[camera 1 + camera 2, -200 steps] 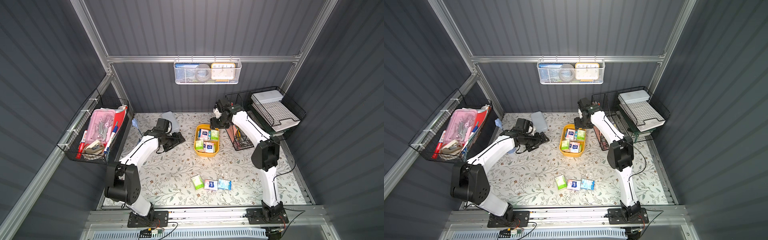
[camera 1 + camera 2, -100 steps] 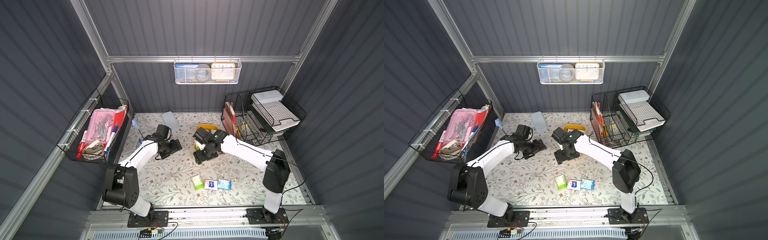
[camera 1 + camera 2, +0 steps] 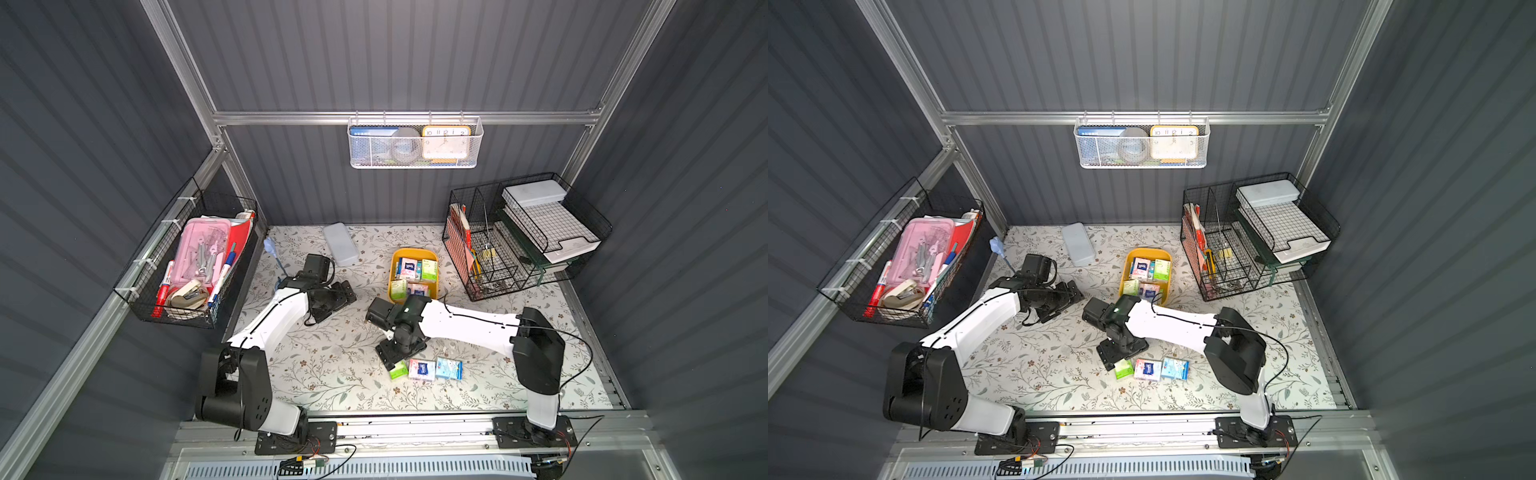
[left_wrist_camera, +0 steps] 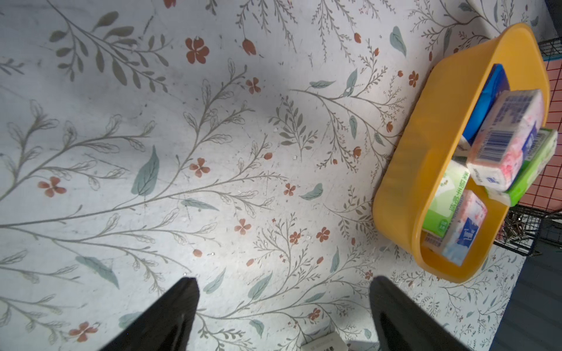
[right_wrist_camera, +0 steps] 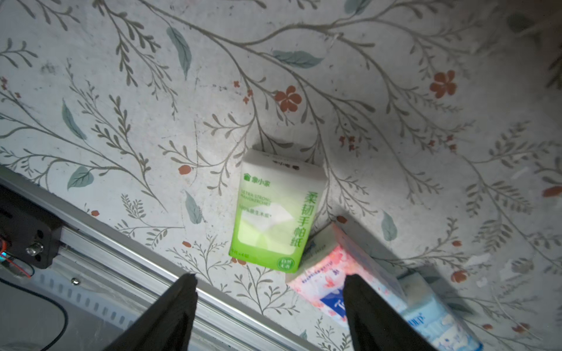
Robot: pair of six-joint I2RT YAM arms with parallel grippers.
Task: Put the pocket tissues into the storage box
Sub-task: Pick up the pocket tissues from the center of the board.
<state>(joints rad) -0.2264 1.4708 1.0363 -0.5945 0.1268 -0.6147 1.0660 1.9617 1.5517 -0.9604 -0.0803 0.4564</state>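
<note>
Matte black, the fingers of the left end effector (image 4: 282, 281) stand wide apart with nothing between them, low over the bare floral worktop (image 3: 332, 365), to the left of the storage box (image 4: 404, 170).

To its right and nearer, the right end effector (image 5: 269, 278) is likewise spread and empty. It points down at the three pocket tissues (image 3: 422, 369) lying loose in a row on the near worktop. From the left these are a lime green packet (image 5: 273, 212), a pink-white packet (image 5: 322, 267) with a blue label, and a light blue packet (image 5: 438, 322). The green and pink ones touch at a corner.

Each is a flat, soft-cornered rectangle in glossy printed film. They are probably very light, yielding under pressure and slick to the touch, and unlikely to be damaged. The green packet looks the easiest to take, because its left long edge is free. A hold across its narrow width, fingers on the two long edges, should suit. The right finger would have to slip in beside the pink packet without pushing it. A firm squeeze would likely dent the tissue and keep the film from sliding.

Behind the row, farther back, sits the box, made of smooth yellow-orange moulded plastic with rounded corners and a low rim. It already holds several packets, piled loosely at angles.
</note>
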